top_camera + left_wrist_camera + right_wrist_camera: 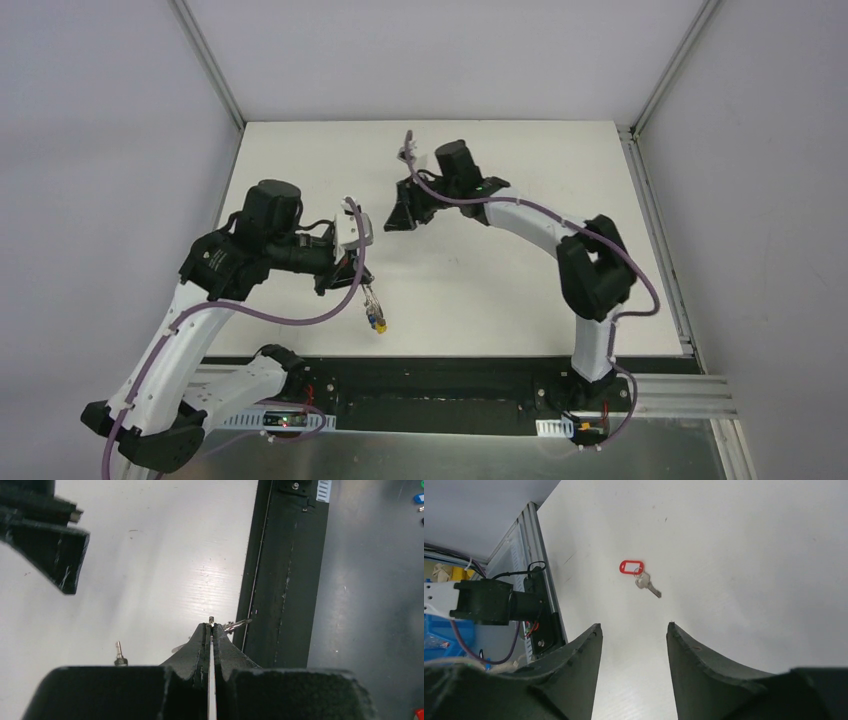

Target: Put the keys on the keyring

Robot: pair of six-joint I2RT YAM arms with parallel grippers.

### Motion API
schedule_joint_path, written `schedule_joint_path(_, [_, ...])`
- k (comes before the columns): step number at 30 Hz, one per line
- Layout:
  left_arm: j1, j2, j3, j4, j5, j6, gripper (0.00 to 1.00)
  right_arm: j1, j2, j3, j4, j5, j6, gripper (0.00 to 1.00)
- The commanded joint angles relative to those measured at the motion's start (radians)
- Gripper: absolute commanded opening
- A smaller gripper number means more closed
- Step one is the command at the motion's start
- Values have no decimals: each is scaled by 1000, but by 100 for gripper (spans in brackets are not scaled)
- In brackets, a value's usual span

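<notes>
My left gripper is shut on the thin silver keyring, which shows edge-on between its fingers. A bunch of silver keys with a blue tag and a yellow tag hangs from it above the table. A key tip pokes out beside the fingertips. A small silver shaft with a dark end shows at the left; I cannot tell which key it is. The red-tagged key lies flat on the white table, ahead of my open, empty right gripper.
A black rail runs along the table's near edge. An aluminium frame post borders the table's side, with cables and a black motor beyond it. My right gripper's fingers hang near the left gripper.
</notes>
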State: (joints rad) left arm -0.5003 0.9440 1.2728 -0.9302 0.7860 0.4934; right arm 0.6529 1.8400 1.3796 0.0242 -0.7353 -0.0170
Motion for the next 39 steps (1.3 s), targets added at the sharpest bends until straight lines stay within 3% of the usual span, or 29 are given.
schedule_joint_path(1, [2, -68, 13, -91, 2, 19, 0, 91, 176, 265, -183, 39, -80, 54])
schedule_joint_path(6, [1, -123, -21, -90, -2, 0, 0, 209, 390, 497, -369, 125, -186, 56])
schedule_joint_path(11, [2, -161, -45, -72, 17, -23, 0, 295, 487, 613, -471, 262, -294, 59])
schedule_joint_path(23, [2, -186, -75, -53, 37, -26, 0, 387, 545, 653, -497, 450, -420, 61])
schedule_joint_path(39, [2, -187, -100, -39, 43, -27, 0, 410, 654, 793, -524, 500, -462, 56])
